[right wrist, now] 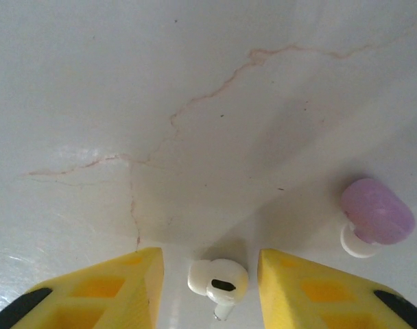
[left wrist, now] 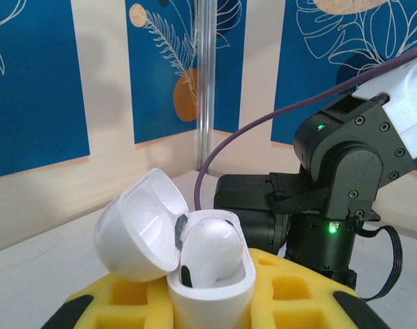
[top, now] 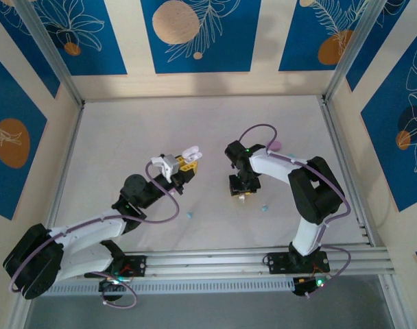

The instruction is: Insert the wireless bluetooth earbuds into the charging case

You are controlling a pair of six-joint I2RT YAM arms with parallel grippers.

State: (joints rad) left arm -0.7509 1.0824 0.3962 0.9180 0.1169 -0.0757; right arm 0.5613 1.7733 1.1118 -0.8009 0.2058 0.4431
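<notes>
Left wrist view: left gripper (left wrist: pixel 212 312) clamps white charging case (left wrist: pixel 136 236), lid open, seated white earbud (left wrist: pixel 212 252) inside. Right gripper (right wrist: pixel 210 291) part-open, fingers (right wrist: pixel 105 288) astride a loose white earbud (right wrist: pixel 217 277) on the table (right wrist: pixel 195 82), seemingly not touching; pink object (right wrist: pixel 374 214) nearby.

Pale glossy worktop (top: pixel 126 137), veined with thin brownish cracks (right wrist: pixel 256 55), boxed in by cream walls (top: pixel 129 41) bearing blue panels (top: pixel 222 41) of white leaves and orange discs; silver posts (top: pixel 49 51) mark the far corners.
</notes>
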